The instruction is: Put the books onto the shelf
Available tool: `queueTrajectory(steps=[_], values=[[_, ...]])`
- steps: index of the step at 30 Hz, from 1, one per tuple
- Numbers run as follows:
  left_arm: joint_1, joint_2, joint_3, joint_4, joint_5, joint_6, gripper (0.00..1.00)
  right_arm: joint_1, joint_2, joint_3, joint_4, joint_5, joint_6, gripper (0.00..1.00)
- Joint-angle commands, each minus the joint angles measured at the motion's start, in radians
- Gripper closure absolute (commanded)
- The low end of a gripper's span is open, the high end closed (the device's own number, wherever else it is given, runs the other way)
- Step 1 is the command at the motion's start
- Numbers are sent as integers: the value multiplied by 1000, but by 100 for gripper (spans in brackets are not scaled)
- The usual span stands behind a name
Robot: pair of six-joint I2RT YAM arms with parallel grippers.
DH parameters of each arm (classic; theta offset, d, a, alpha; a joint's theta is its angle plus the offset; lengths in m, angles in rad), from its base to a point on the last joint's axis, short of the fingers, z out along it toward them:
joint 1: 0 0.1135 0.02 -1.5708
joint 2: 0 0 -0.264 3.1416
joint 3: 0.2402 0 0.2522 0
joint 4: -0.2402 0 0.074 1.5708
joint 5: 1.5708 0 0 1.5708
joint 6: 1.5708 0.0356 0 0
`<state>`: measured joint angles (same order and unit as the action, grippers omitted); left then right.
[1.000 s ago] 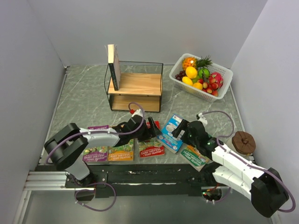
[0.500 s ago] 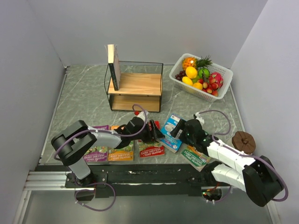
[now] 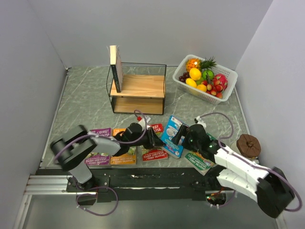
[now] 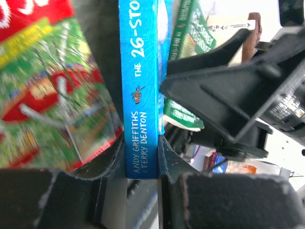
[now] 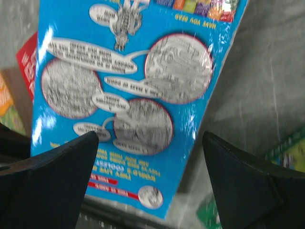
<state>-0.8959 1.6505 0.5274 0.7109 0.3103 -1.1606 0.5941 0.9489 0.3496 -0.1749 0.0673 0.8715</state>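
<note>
the shelf (image 3: 138, 88) stands at the back of the table (image 3: 81, 105), well apart from the arms, with one upright book (image 3: 116, 68) on the left end of its top board, as it did a second ago. the other books (image 3: 123, 156) lie flat in a row along the near edge.

the change is at the blue book (image 3: 171, 136). a second ago it lay flatter between the two arms. now it is tipped up on its edge, and the left gripper (image 3: 155, 138), whose jaws stood wide then, has closed in. in the left wrist view its fingers (image 4: 114, 157) press on both sides of the blue spine. the right gripper (image 3: 183, 136) has edged in beside the book. its fingers (image 5: 57, 167) are spread wide on either side of the back cover and hold nothing.

we judge the book is now gripped but not yet lifted, so the carry to the shelf remains.

the spine reads "the 26-sto…", cut off by the frame, and "andy griffiths terry denton". the back cover's speech bubbles are too blurred to read. a purple cover on the table seems to say "storey".
</note>
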Motion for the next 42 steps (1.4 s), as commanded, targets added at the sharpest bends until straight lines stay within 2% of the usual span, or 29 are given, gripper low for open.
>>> queueTrajectory(steps=[1, 3, 5, 7, 12, 14, 20, 25, 29, 35, 42], values=[[-21, -305, 68, -183, -85, 88, 99, 105, -180, 152, -256, 138, -74, 1], [-43, -443, 104, -361, -175, 111, 99, 122, -237, 224, -293, 167, -94, 1], [-52, -548, 169, -459, -214, 146, 99, 128, -265, 284, -331, 178, -126, 1], [-72, -601, 242, -592, -264, 179, 99, 130, -305, 313, -345, 177, -140, 1], [-90, -767, 350, -751, -296, 266, 99, 130, -401, 377, -312, 123, -163, 1], [-90, -839, 368, -780, -306, 315, 99, 130, -442, 374, -264, 95, -160, 0], [-89, -942, 407, -789, -342, 319, 99, 121, -553, 198, 205, -70, -85, 0], [-87, -923, 434, -792, -306, 280, 99, 82, -500, 132, 512, -225, 15, 0], [-86, -931, 436, -798, -307, 283, 99, 59, -470, 109, 656, -276, 55, 0], [-86, -934, 439, -804, -307, 291, 99, 15, -411, 117, 768, -336, 107, 0], [-86, -942, 450, -824, -339, 297, 99, 9, -438, 170, 631, -305, 54, 1]])
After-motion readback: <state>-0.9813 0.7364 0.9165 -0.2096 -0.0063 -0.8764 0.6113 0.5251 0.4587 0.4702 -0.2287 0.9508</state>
